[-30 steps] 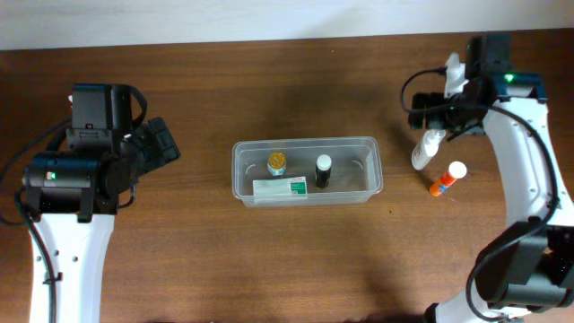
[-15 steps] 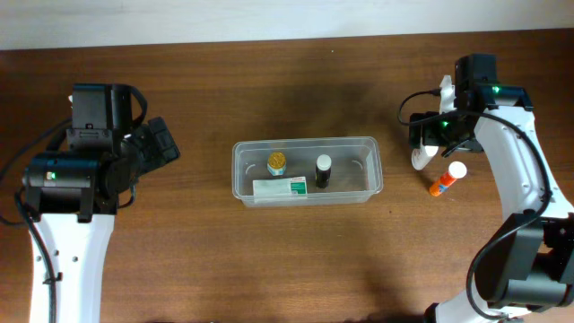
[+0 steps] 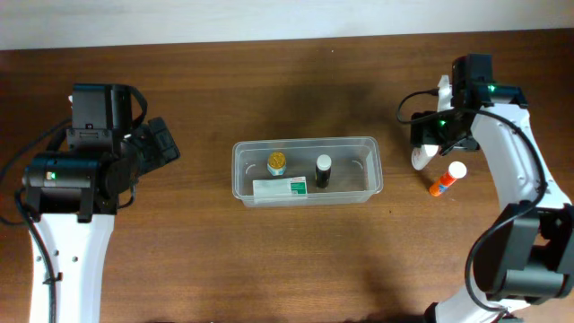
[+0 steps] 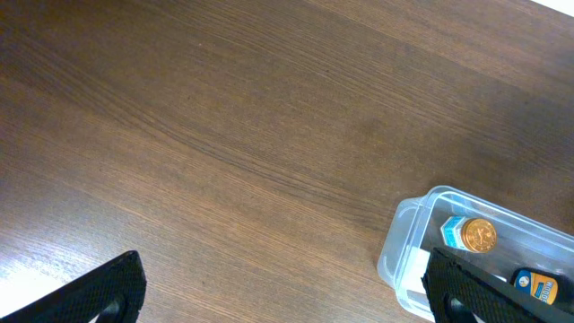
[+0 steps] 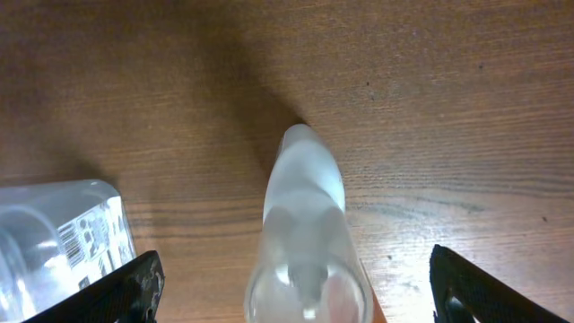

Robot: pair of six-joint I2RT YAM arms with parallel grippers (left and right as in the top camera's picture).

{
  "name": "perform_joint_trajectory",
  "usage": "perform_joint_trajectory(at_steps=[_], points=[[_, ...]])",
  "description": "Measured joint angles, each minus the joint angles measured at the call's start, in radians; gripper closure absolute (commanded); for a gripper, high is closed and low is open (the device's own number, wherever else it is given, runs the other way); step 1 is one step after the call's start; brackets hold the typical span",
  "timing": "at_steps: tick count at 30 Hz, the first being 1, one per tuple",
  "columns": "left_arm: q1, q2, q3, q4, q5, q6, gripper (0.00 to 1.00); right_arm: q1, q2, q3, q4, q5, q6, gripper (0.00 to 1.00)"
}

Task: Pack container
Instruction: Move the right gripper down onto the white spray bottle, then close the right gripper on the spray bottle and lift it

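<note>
Right gripper (image 5: 296, 287) spread wide around the clear bottle (image 5: 305, 206), not gripping it; left gripper (image 4: 282, 292) wide open, empty.

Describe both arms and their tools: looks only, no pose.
The left arm and right arm both have white curved links, black joint housings and small green lights. Black cables loop beside each. The left tool and right tool are black, with blocky fingers.

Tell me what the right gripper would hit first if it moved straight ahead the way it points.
Most likely the translucent bottle, centred in front of the right gripper; depth is unclear.
</note>
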Motion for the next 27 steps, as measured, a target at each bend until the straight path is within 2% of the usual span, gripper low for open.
perform_joint_trajectory(at_steps=[3,8,13,16,21,27], points=[[0.000,0.000,0.000,0.000,0.000,0.000,0.01,0.000,0.013,0.000,0.013,0.000,0.000,0.21],[0.000,0.000,0.000,0.000,0.000,0.000,0.01,0.000,0.021,0.000,0.039,0.000,0.001,0.23],[0.000,0.000,0.000,0.000,0.000,0.000,0.01,0.000,0.022,0.000,0.045,0.000,0.003,0.35],[0.000,0.000,0.000,0.000,0.000,0.000,0.01,0.000,0.022,0.000,0.048,0.000,0.003,0.38],[0.000,0.000,0.000,0.000,0.000,0.000,0.01,0.000,0.022,0.000,0.048,0.001,0.004,0.48],[0.000,0.000,0.000,0.000,0.000,0.000,0.00,0.000,0.022,0.000,0.047,0.001,0.006,0.53]])
